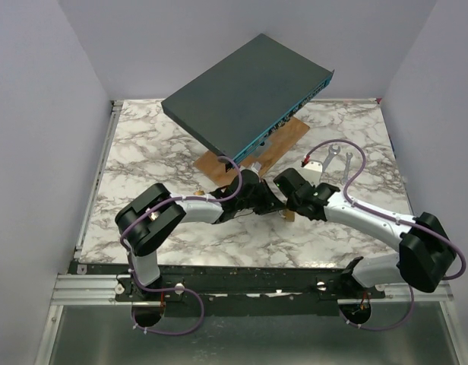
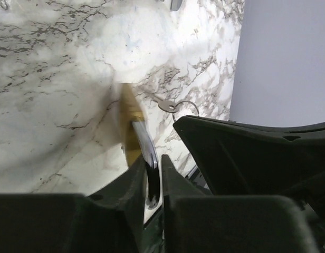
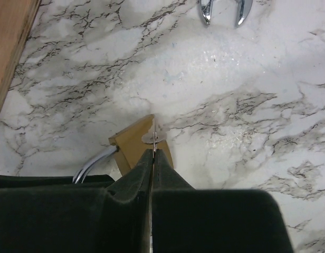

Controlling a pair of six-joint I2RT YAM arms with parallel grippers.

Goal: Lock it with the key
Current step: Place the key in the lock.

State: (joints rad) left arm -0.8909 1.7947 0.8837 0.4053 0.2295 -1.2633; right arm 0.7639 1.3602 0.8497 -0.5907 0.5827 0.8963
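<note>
The left pincer [image 2: 152,171] clamps the padlock [image 2: 128,124] by its shackle [image 2: 144,145]; the right pincer [image 3: 153,156] pinches the key [image 3: 153,137] (touching the padlock's body).

One padlock [image 3: 135,149], one key [image 2: 165,105], two wrenches [image 1: 330,154] [image 1: 346,164] — plus one wooden board [image 1: 289,143] and one dark box [image 1: 245,91].

Bright, even light w/ soft shadows; padlock [image 2: 130,126] blurred in left wrist view.

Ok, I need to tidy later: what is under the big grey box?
A wooden board lies under the grey box, on the marble table. The box covers much of it, so anything else beneath is hidden.
</note>
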